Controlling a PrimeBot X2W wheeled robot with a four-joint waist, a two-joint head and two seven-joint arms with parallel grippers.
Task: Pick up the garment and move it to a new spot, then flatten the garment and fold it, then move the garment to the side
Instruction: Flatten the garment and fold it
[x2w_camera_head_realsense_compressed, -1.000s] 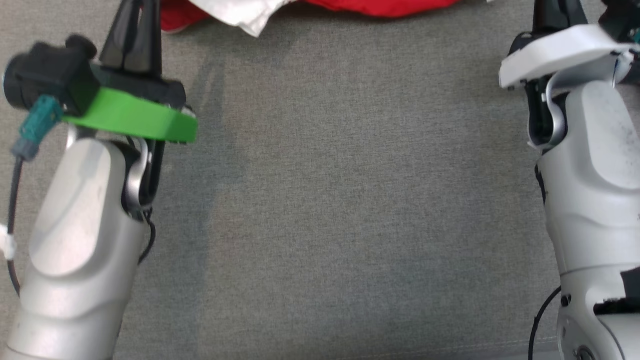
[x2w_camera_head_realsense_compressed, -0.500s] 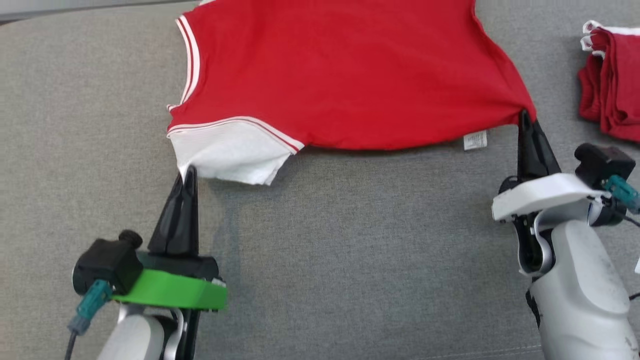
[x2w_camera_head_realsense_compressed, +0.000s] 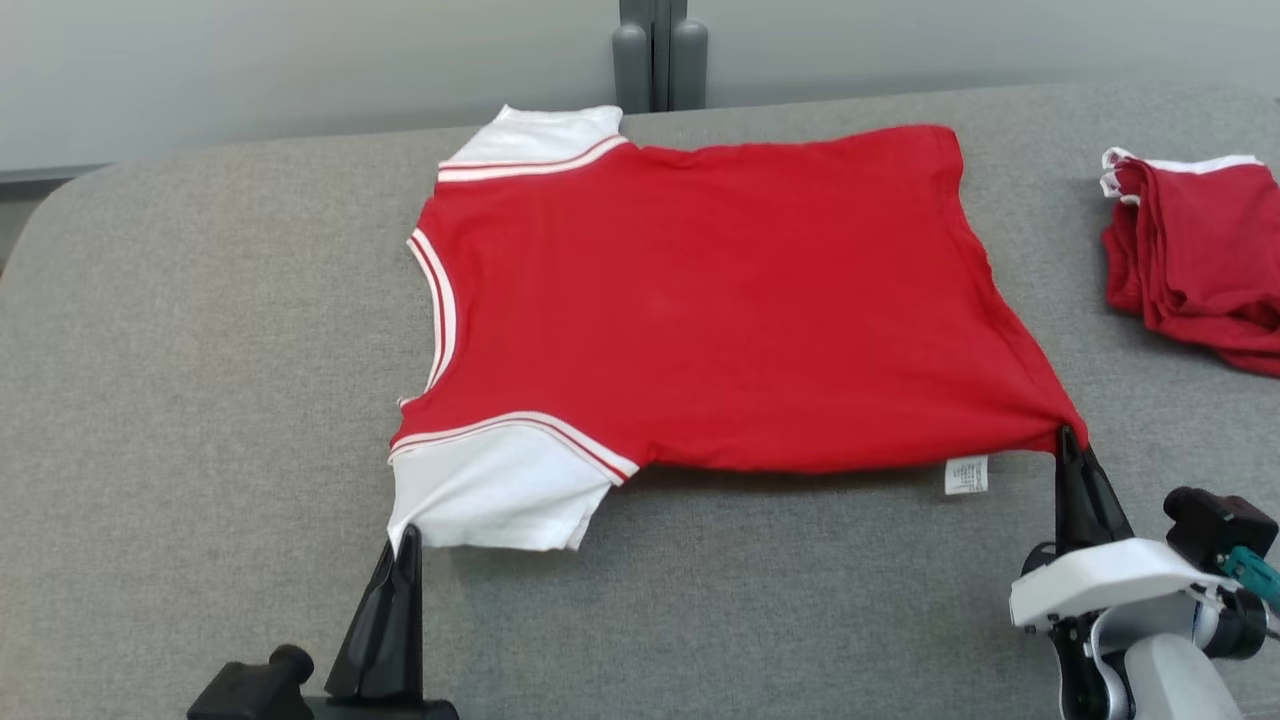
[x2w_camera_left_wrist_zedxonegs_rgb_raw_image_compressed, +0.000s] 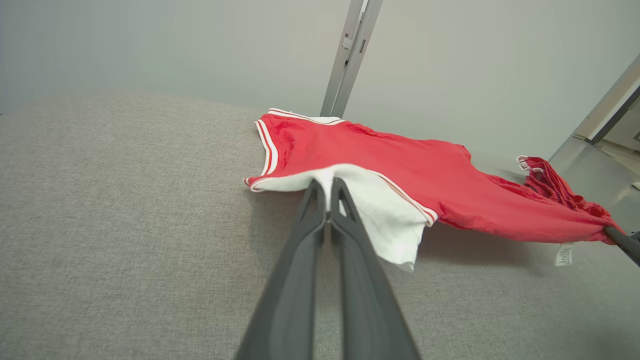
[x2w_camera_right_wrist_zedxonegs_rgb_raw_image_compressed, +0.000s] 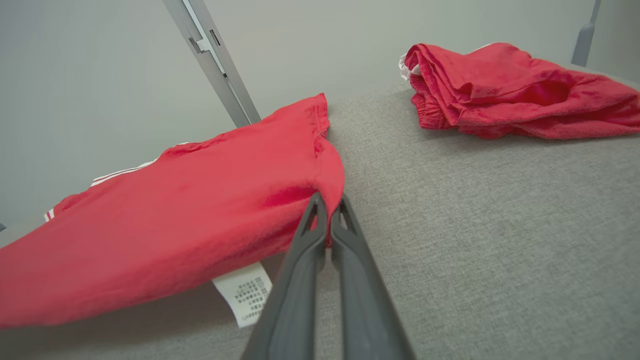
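Note:
The garment (x2w_camera_head_realsense_compressed: 700, 300) is a red T-shirt with white sleeves and striped trim, spread on the grey table. Its near edge is lifted off the surface. My left gripper (x2w_camera_head_realsense_compressed: 408, 540) is shut on the corner of the near white sleeve (x2w_camera_left_wrist_zedxonegs_rgb_raw_image_compressed: 385, 215), which hangs from the tips in the left wrist view (x2w_camera_left_wrist_zedxonegs_rgb_raw_image_compressed: 327, 187). At the lower right my right gripper (x2w_camera_head_realsense_compressed: 1068, 440) is shut on the shirt's near hem corner (x2w_camera_right_wrist_zedxonegs_rgb_raw_image_compressed: 325, 185); a white care label (x2w_camera_right_wrist_zedxonegs_rgb_raw_image_compressed: 243, 292) dangles just beside it. The far edge of the shirt rests flat on the table.
A second red garment (x2w_camera_head_realsense_compressed: 1195, 265) lies bunched at the right edge of the grey table (x2w_camera_head_realsense_compressed: 200, 400). A grey post (x2w_camera_head_realsense_compressed: 658, 55) stands behind the table's far edge, against a pale wall. Open cloth surface lies left of and in front of the shirt.
The head camera has tilted up, so the whole shirt and far wall have come into view. Both grippers stay shut on the same sleeve and hem corners.

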